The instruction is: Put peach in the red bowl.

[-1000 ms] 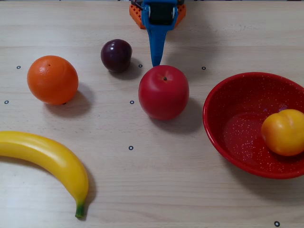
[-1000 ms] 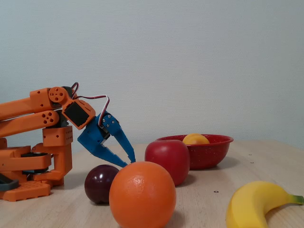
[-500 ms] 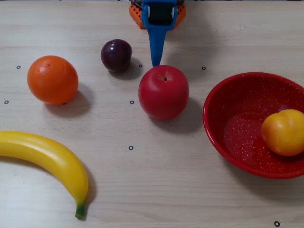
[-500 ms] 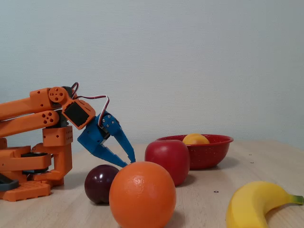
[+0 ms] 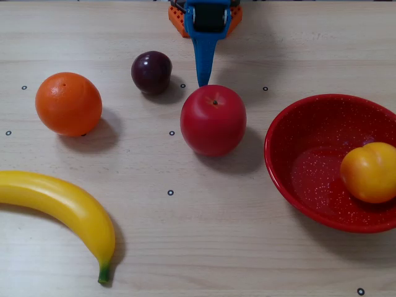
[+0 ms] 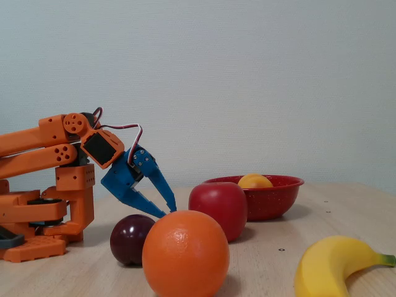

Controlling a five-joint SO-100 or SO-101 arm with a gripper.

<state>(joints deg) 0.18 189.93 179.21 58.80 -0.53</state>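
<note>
Against the frames from half a second and a second before, nothing had shifted: arm, fruit and bowl all held the same places in both fixed views. The peach [image 5: 370, 172] lay inside the red bowl [image 5: 309, 120], against its right-hand wall in the top-down fixed view, at the right edge of the table [image 5: 204, 241]. In the low side-on fixed view only the peach's top [image 6: 255, 180] showed above the bowl's rim [image 6: 272, 182]. The gripper [image 6: 166, 210] was well apart from the peach, folded back at the far side of the table; its blue fingers [image 6: 162, 189] were shut with nothing between them, tips pointing down. From above, the gripper [image 5: 202, 79] pointed toward the red apple [image 5: 213, 119], which sat between it and the bowl, with the plum [image 5: 151, 72] just to its left. The peach looked smooth and glossy, yellow-orange, with a faint crease near its top, and was smaller than the apple. The orange [image 5: 68, 103] and the banana [image 5: 59, 210] lay on the left side, apart from the bowl.
</note>
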